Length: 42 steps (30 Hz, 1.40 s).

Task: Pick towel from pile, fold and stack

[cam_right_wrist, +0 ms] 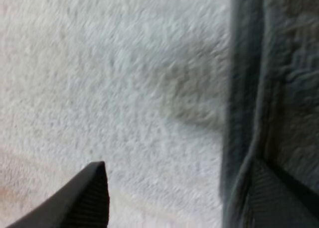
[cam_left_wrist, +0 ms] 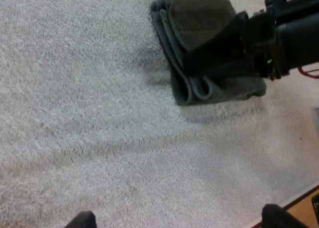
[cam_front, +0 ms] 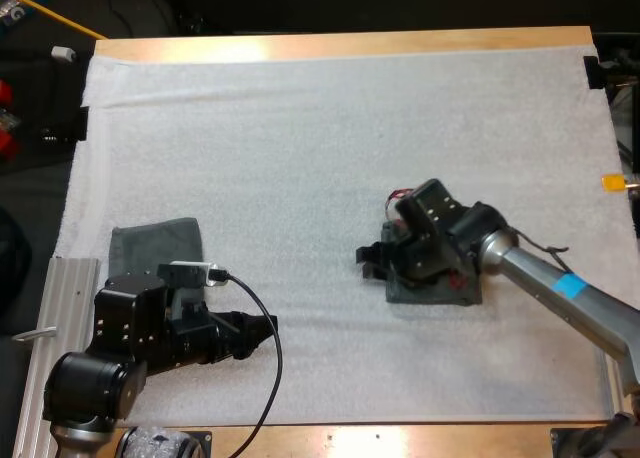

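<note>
On your mat, the folded towel lies at 4 o'clock, so folding looks done. Stacking with the second towel at 8 o'clock seems left. The right gripper is spread at the folded edge, and the left gripper is spread and empty.

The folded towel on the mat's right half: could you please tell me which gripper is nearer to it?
Right. The right gripper is at the folded towel's edge, one finger over it; the left gripper is well apart, across bare mat.
</note>
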### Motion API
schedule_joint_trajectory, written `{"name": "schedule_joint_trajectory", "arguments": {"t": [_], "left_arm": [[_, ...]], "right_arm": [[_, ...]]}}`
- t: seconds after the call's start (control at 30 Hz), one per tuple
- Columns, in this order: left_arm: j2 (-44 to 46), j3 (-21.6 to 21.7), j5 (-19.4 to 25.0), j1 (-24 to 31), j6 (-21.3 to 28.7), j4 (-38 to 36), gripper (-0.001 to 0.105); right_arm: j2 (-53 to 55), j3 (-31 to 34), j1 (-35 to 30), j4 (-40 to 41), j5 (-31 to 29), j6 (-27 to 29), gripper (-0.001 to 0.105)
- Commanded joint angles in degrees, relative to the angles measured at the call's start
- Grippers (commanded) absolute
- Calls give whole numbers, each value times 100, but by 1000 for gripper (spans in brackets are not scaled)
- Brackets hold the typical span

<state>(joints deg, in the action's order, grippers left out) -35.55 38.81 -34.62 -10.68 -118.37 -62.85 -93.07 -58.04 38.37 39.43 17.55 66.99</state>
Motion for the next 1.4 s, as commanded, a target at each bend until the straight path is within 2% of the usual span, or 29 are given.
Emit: {"name": "schedule_joint_trajectory", "arguments": {"t": [0.0,0.17,0.37,0.6,1.03,1.37], "left_arm": [[8,1,-44,1,37,-2,63],[8,1,-44,1,37,-2,63],[8,1,-44,1,37,-2,63],[8,1,-44,1,37,-2,63],[8,1,-44,1,37,-2,63],[8,1,-53,1,38,-2,63]], "right_arm": [[-37,-43,41,-48,66,-82,59],[-357,-43,125,-62,68,-402,59],[-473,-55,125,-48,210,-383,59],[87,-59,125,122,274,-126,59],[2265,-59,125,1811,-1464,717,59],[3992,-59,125,2520,-1906,746,59]]}}
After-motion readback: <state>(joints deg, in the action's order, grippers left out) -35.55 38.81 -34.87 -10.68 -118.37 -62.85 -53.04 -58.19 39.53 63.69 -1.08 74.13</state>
